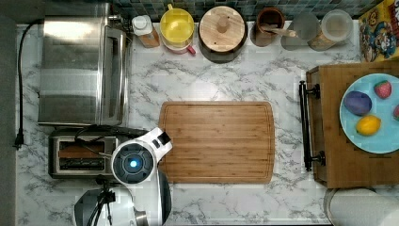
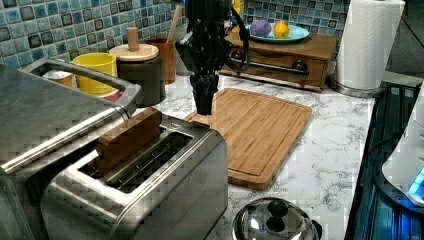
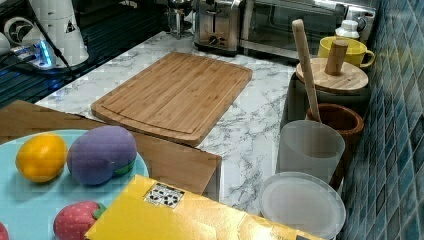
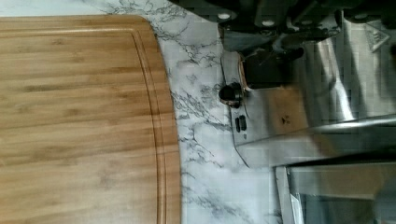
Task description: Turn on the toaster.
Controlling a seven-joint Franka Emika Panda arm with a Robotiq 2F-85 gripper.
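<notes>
I find the toaster at the top view's lower left, on the marble counter between the toaster oven and the kettle, its end face just beside the cutting board; a brown slice stands proud of one slot in the left view, so I judge the carriage up and the toaster not yet on; the gripper hangs at the toaster's board-side end, fingers pointing down, and the wrist view puts it directly over the lever on that end face, with a small knob just beside; I cannot tell how far the jaws stand apart, nor whether they touch anything, since the fingers read as one dark mass in the left view; handling, as I judge it: the steel body is rigid and fairly heavy but smooth, and may slide on the polished marble if pushed sideways; the lever is a small stiff plastic tab, likely sprung, needing a firm straight downward press until it latches; I would not grip it, only bear down on its top surface close to the body, keeping force vertical; an off-centre press risks slipping off the tab.
</notes>
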